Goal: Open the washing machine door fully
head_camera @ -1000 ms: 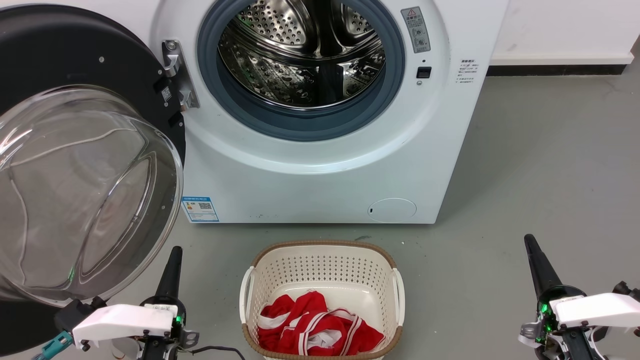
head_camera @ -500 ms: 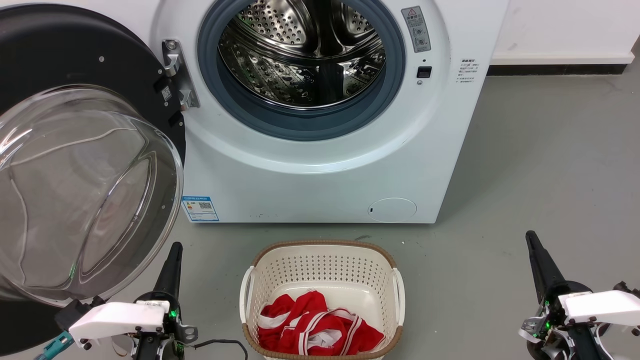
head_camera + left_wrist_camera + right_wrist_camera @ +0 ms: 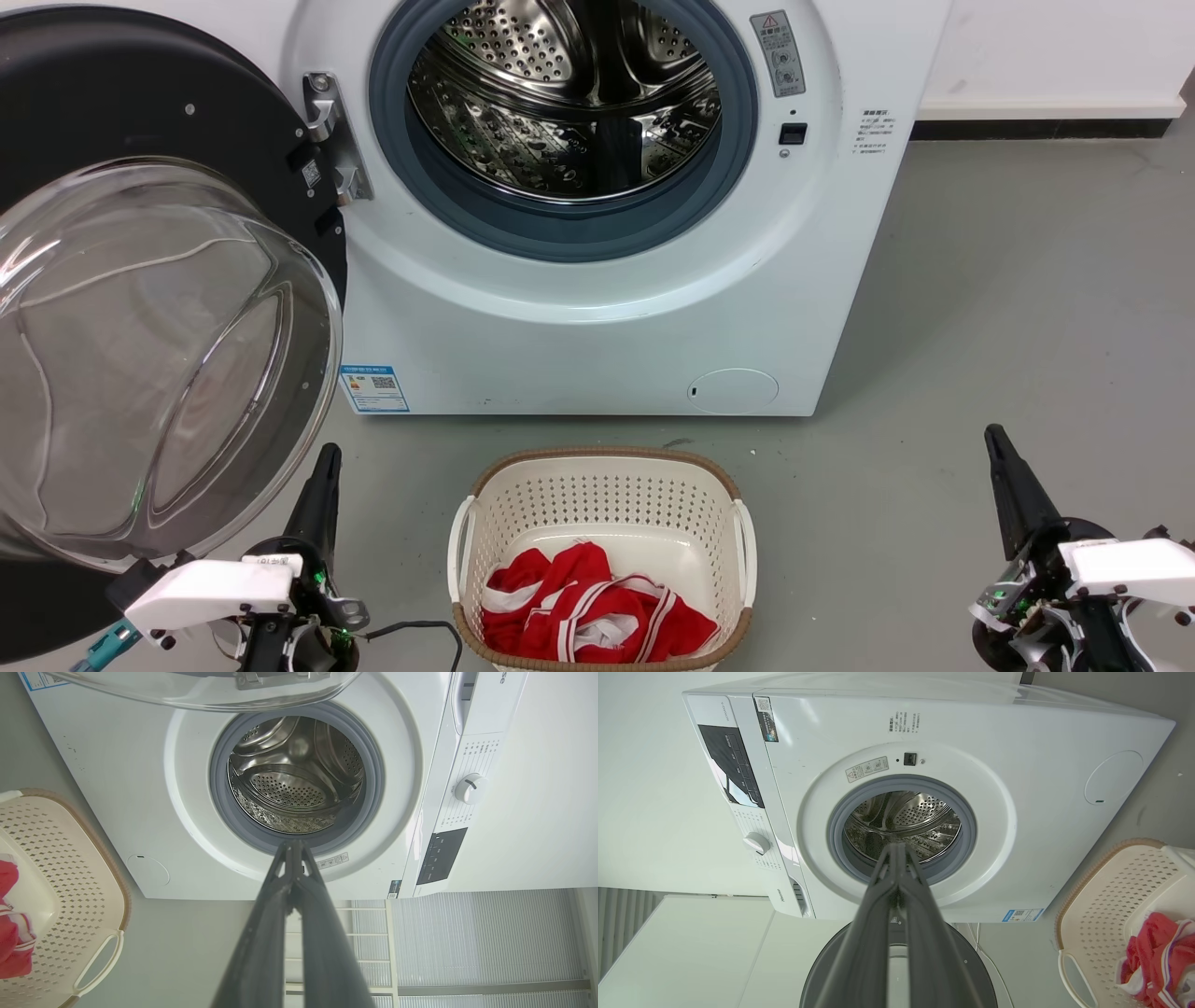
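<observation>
Your washing machine door (image 3: 140,121) stands swung out to the left of the machine on its metal hinge (image 3: 327,140). Its clear glass bowl (image 3: 159,364) bulges toward you, and the steel drum opening (image 3: 565,103) is wholly uncovered. Over the last second the door has not budged. What moved is your arms, both shifting only very slightly. The left gripper (image 3: 327,457) sits just right of the bowl's near rim, apparently not touching it, its two fingers pressed together on nothing. The right gripper (image 3: 995,439) is well apart at the near right, likewise closed and empty. Judging by that, the opening looks done and you are holding still. The laundry basket (image 3: 607,459), with a red garment (image 3: 579,607) in it, waits just in front of the machine.
</observation>
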Motion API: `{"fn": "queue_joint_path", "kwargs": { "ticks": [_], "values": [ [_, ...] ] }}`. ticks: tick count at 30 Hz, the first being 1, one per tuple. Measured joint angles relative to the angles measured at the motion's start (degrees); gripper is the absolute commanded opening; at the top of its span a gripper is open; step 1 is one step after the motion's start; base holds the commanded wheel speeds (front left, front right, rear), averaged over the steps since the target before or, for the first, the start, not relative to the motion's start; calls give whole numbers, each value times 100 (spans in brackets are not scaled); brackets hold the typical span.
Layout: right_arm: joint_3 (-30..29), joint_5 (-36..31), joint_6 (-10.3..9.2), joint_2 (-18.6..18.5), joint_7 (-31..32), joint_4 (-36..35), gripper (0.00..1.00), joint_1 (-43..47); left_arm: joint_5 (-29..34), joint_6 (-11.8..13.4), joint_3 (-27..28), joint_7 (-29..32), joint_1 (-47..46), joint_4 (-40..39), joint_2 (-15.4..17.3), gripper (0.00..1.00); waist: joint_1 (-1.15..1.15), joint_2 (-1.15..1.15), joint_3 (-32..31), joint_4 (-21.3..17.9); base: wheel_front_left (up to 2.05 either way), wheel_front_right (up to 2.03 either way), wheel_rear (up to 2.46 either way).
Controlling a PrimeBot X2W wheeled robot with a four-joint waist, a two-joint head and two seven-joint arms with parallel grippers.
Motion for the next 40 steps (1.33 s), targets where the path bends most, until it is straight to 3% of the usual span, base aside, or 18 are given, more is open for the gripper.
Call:
{"fn": "queue_joint_path", "kwargs": {
  "ticks": [9,40],
  "values": [
    [-33,328,0,5,54,45,0,-62,-347,-23,26,71,-34,23,-1,0,0,0,4,2,0,0,0],
    [-85,300,0,45,102,52,0,-65,-349,-23,27,71,-36,25,-1,0,0,0,4,2,0,0,0]
  ]
}}
